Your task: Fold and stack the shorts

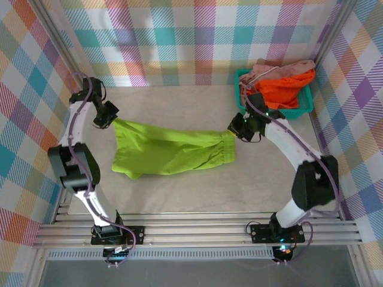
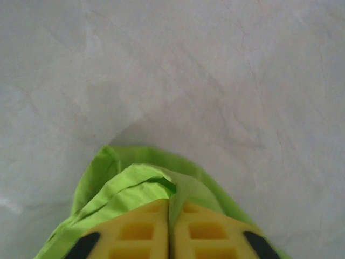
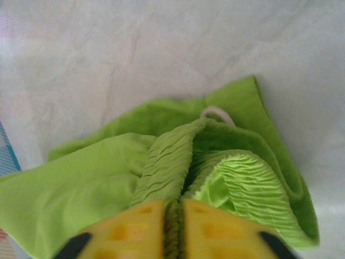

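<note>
Hands [image 2: 170, 216] [image 3: 172, 213] on lime shorts [image 1: 173, 152], opposite edges

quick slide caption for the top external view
Left gripper and right gripper hold the green shorts spread between them, with orange shorts and pink shorts heaped in the basket.

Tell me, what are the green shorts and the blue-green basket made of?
The lime green shorts look like thin, matte cloth: they crease softly, and the waistband is puckered like elastic. The teal basket looks like stiff plastic, its rim holding shape, but it's small here.
</note>
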